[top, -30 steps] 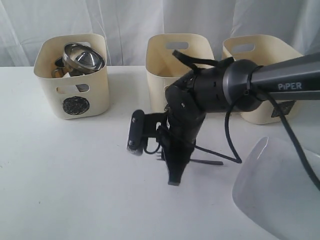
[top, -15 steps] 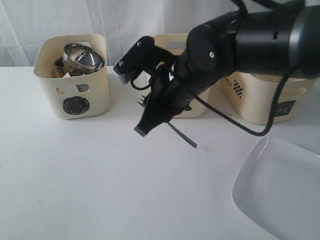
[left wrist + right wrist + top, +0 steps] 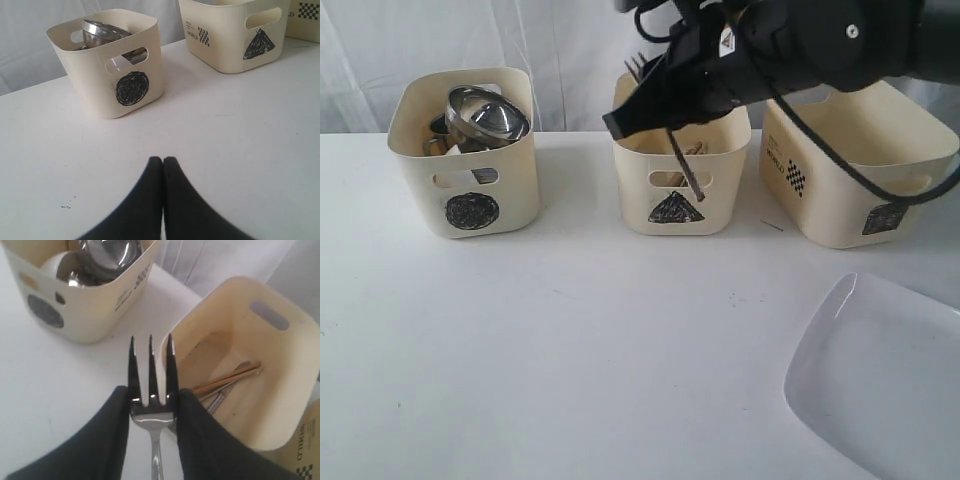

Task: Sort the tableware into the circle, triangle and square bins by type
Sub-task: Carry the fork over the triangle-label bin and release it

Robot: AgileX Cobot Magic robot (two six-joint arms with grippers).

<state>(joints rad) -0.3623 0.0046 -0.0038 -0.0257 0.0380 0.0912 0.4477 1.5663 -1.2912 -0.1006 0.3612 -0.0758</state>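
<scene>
on the left the circle bin (image 3: 470,170) held a steel bowl (image 3: 485,113) tipped on other steel pieces. the left gripper (image 3: 163,170) hung low over the table (image 3: 570,350) on that bin's near side, closed tight on nothing. in the middle was what mattered: the right gripper (image 3: 152,394) was clamped on the fork (image 3: 150,390) at its neck, up in the air by the near left corner of the triangle bin (image 3: 675,190). the fork's long axis ran at a slant, tines up and to the far left, handle hanging down to the near right across the bin's front wall. so the opening lay to the right and farther back from the tines, and to my eye the handle was not yet over it (the rim looked like the one thing in the way). wooden chopsticks (image 3: 227,379) lay inside. farther right stood the square bin (image 3: 840,200), and nearest on the right the white plate (image 3: 880,390) lay untouched.
</scene>
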